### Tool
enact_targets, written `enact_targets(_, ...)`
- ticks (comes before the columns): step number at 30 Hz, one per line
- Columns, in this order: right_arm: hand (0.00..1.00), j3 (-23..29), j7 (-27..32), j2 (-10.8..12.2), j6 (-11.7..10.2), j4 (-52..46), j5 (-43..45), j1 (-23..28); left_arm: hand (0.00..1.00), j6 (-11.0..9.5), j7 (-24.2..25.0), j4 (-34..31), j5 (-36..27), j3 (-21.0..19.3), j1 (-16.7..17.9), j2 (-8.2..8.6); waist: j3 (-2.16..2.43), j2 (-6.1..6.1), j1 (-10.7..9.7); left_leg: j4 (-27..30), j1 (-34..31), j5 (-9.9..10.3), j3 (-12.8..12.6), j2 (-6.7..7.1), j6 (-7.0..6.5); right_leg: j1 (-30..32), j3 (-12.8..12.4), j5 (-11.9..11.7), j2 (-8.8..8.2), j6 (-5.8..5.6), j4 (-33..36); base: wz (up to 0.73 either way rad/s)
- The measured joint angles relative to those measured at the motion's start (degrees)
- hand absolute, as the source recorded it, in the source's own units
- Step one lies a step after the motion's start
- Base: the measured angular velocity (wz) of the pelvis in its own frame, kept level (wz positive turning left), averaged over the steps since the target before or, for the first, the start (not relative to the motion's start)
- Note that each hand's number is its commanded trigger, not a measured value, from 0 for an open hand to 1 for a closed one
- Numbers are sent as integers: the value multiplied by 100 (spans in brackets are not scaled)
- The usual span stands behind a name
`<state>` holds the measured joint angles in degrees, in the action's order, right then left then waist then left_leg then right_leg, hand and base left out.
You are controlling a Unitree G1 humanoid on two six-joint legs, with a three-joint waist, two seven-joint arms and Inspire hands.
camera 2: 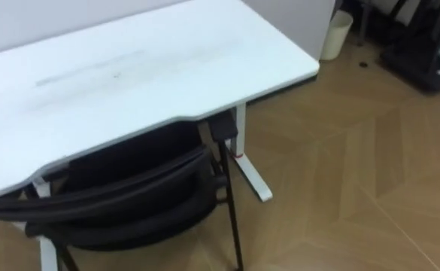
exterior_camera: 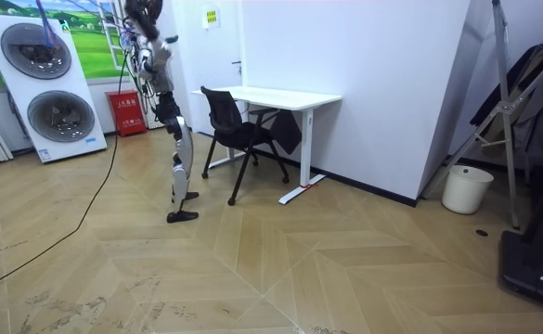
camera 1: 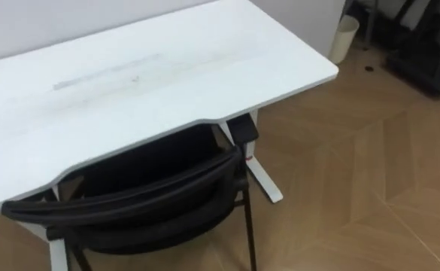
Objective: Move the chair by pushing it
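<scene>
A black mesh-backed chair (camera 1: 129, 202) stands right in front of me with its seat partly under the white desk (camera 1: 129, 75). Its curved backrest (camera 2: 114, 197) faces me, low in the eye views. In the room view I stand on the wooden floor a short step behind the chair (exterior_camera: 226, 119), facing the desk (exterior_camera: 280, 96), which stands against the white wall. My arms stay close to my body there, too small to read.
The desk's white foot (camera 1: 266, 183) juts out over the floor to the right of the chair. A white bin (camera 1: 345, 38) and dark equipment (camera 1: 430, 53) stand further right. Stacked washing machines (exterior_camera: 48, 83) and a red box (exterior_camera: 130, 113) are behind me.
</scene>
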<state>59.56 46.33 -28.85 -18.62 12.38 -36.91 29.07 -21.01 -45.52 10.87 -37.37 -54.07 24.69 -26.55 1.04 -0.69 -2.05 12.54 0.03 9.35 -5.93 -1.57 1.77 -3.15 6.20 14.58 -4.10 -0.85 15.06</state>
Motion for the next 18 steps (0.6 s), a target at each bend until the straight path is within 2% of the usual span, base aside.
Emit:
enact_targets(1, 0, -89, -74, 239, 13, 235, -188, 94, 0, 8, -25, 273, -268, 43, 12, 84, 0, -5, 24, 7, -12, 22, 0, -3, -2, 7, -6, 1, 2, -2, -11, 0)
enact_targets(3, 0, -469, -428, 869, 229, 1791, -843, 160, 0, 87, -17, 1650, -1093, 158, 22, 357, 3, -15, 73, 30, -33, 85, -2, -5, -9, -6, -42, 3, -1, -8, -44, -2)
enact_targets(4, 0, -546, -503, 1011, 298, 2161, -945, 152, 0, 105, -18, 1919, -1261, 187, 31, 457, 6, -19, 74, 37, -31, 105, 2, -4, -8, -30, -39, 8, -6, -15, -50, 4)
enact_targets(6, 0, -720, -774, 1528, 393, 3434, -1105, 99, 0, 112, -12, 2687, -1640, 269, 64, 898, 11, -3, 85, 123, -29, 192, 17, 10, -20, -99, -17, 46, -26, -50, -52, 5)
enact_targets(8, 0, -774, -952, 1783, 426, 4075, -1102, 44, 0, 112, -2, 3198, -1795, 300, 51, 1015, 9, 5, 49, 145, -69, 197, 87, 31, -28, -97, 48, 50, -43, -59, -56, 9)
enact_targets(10, 0, -818, -1150, 1892, 463, 4571, -1070, 7, 0, 109, 39, 3551, -1879, 341, 32, 1015, 13, 20, 21, 207, -121, 218, 125, 36, -37, -90, 65, 49, -48, -63, -67, 10)
enact_targets(13, 0, -1316, -1658, 1898, 536, 5199, -968, -78, 0, 106, 535, 4248, -1866, 889, 31, 1040, 11, 86, 25, 231, -150, 226, 126, 42, -46, -81, 87, 18, -63, -83, -100, -1)
enact_targets(14, 0, -1574, -1942, 1896, 624, 5440, -775, -147, 0, 112, 844, 4530, -1829, 1179, 34, 1135, 19, 117, 33, 229, -131, 239, 112, 35, -42, -119, 37, -14, -54, -89, -157, -7)
enact_targets(15, 0, -1884, -2268, 1902, 694, 5641, -580, -210, 0, 182, 1231, 4910, -1695, 1551, 40, 1270, 10, 165, 42, 231, -84, 245, 58, 24, -60, -184, 12, -47, -52, -96, -215, -11)
enact_targets(16, 0, -2022, -2412, 1903, 761, 5726, -489, -256, 0, 273, 1426, 5094, -1650, 1741, 56, 1339, 17, 188, 42, 230, -60, 254, 30, 21, -62, -209, -4, -63, -51, -98, -239, -11)
enact_targets(18, 0, -2626, -2880, 1953, 1105, 5914, -91, -451, 0, 791, 2307, 5740, -1380, 2577, 71, 1547, 13, 233, 13, 229, 0, 268, -1, 22, -77, -269, 8, -62, -82, -107, -252, -3)
